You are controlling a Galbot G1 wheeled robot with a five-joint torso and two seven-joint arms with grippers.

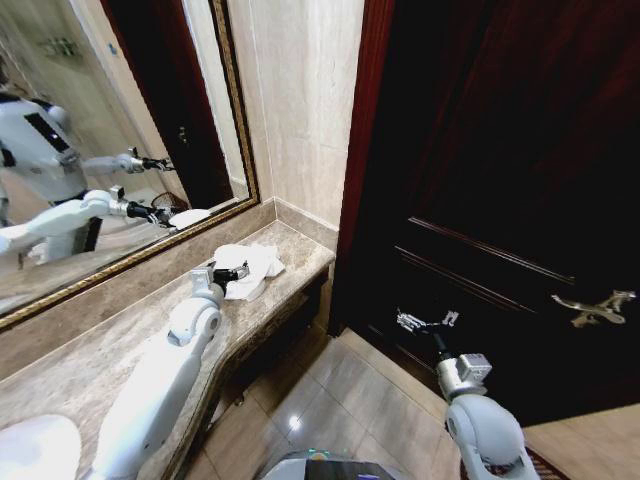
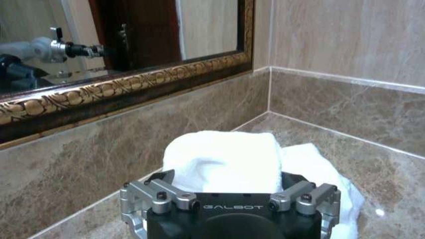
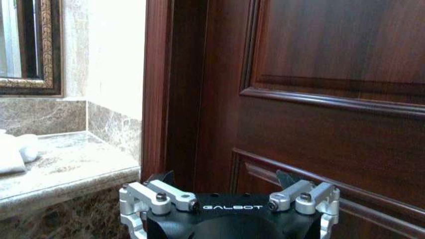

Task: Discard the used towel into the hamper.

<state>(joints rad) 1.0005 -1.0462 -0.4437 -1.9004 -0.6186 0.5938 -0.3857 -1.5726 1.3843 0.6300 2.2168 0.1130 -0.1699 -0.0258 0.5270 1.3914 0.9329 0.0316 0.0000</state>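
Towel (image 2: 222,162) seemingly between left gripper (image 2: 229,186) jaws.

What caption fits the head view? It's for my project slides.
Left gripper open at the white towel on the marble counter; right gripper open before the dark door.

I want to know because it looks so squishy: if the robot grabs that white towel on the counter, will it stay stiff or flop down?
Probably flop. The towel lies in soft rumpled folds on the marble counter, so its loose edges would likely sag. It looks light, so the left gripper should lift it easily. It won't roll.
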